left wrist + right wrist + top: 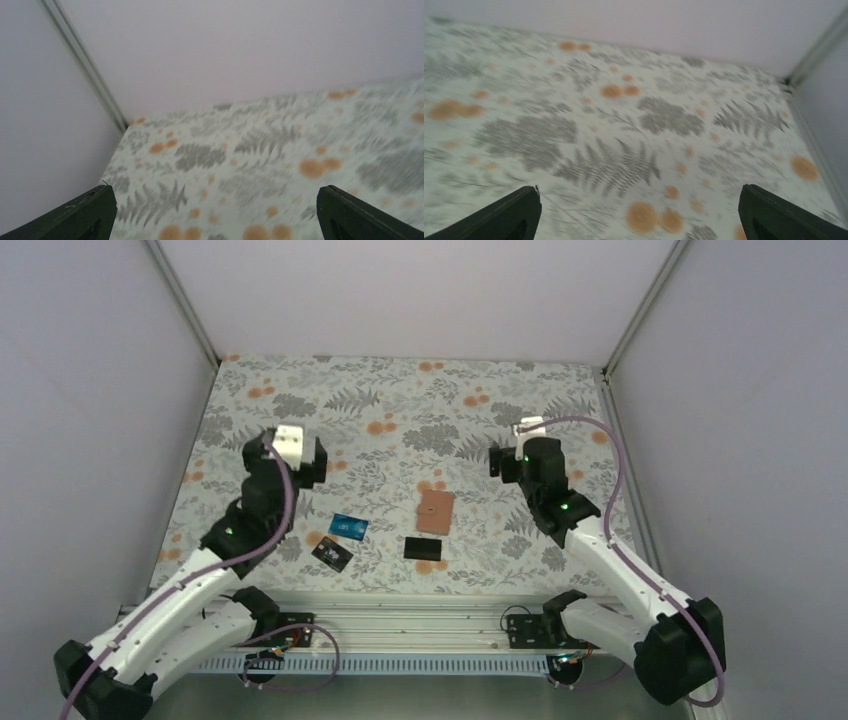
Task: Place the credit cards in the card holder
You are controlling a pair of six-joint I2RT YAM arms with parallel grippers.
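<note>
- The left gripper [297,462] hangs above the floral tablecloth [400,400], claws spread wide and empty. Its wrist view shows only cloth between the fingers.
- A blue credit card [349,527] and a black credit card with pale marks [331,555] lie flat, just beside each other, nearer the left arm. Both are thin and flush with the cloth, so fingers may skid over an edge or bunch the fabric instead.
- The marked black one sits near the metal rail [420,615], and a careless nudge could push it off the cloth.
- The tan card holder [434,512] lies at centre, apparently folded shut with its stud up. Unopened, it offers no slot, and it is light enough to slide under a pushed card.
- A plain black credit card [424,548] rests just nearward of it.
- The right gripper [515,462] hovers well apart from the holder, claws spread and empty.
- White walls enclose the table, and nothing stands between either arm and the cards.
</note>
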